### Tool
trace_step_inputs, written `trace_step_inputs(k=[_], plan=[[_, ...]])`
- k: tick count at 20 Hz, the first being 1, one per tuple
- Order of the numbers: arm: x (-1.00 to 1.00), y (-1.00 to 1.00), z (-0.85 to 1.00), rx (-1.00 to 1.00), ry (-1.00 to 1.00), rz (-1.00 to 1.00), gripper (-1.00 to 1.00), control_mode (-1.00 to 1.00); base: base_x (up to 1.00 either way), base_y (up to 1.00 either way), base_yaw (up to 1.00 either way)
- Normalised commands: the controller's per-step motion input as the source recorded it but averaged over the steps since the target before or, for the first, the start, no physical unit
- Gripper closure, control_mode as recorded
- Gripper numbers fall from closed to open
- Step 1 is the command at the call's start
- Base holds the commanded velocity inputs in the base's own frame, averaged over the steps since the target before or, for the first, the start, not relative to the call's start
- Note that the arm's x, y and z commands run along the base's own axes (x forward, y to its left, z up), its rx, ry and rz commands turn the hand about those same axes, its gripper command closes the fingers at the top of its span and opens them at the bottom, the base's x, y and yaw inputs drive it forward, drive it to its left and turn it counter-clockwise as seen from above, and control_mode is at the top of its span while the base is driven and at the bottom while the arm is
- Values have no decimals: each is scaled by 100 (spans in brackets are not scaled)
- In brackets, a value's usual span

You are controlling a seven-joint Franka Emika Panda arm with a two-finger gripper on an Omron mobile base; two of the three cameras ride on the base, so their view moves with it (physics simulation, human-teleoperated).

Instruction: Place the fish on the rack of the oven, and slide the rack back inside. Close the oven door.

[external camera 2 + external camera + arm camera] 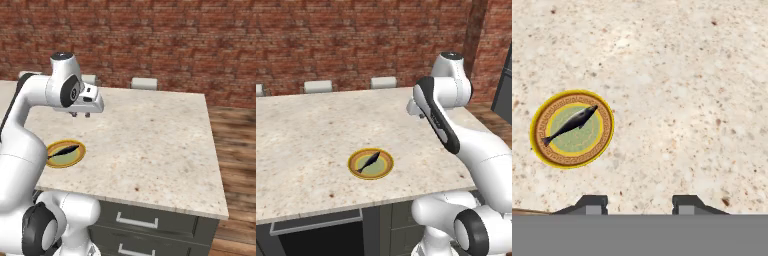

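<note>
1. Nearest the base, under the front lip of the counter point(301, 135), sits a dark opening with a flat grey panel point(316, 221) at its top edge; whether this belongs to the oven cannot be told from here; further along the same front, grey drawers point(150, 220) carry slim silver handles.
2. The fish point(571, 124) lies diagonally across the plate point(543, 150), near the counter's front edge; it is slim, dark grey-black and glossy, its pointed tail aimed at the rim; resting on a dish keeps it slightly raised and easy to find, which should suit a pinch from above.
3. The plate is round and shallow, with a yellow rim, a brown patterned ring and a pale green centre; its flat middle leaves the fish free of any wall.
4. The gripper point(80, 114) hangs over bare stone, well above the surface and off to one side of the plate; its two dark fingertips point(592, 204) stand apart with nothing between them; so the pick-up is not yet begun, and the hand seems held high to survey the counter.
5. The counter is a broad slab of speckled beige stone, smooth and matte.
6. Beyond its far edge show pale chair backs point(318, 86); behind them stands a rough red brick wall point(356, 40).
</note>
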Motion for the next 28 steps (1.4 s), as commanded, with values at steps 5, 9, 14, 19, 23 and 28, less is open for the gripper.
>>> trace_step_inputs(k=[5,9,14,19,23,28], plan=[[-1,47,-12,-7,-3,-7,-100,-100,0,0,0],[-14,64,-43,-2,0,-27,-100,-100,0,0,0],[-6,59,-49,8,-12,-37,-100,-100,0,0,0],[-18,46,-45,17,-1,-45,-100,-100,0,0,0],[-7,25,-49,21,5,-41,-100,-100,0,0,0],[0,1,-48,29,15,-27,-100,-100,0,0,0]])
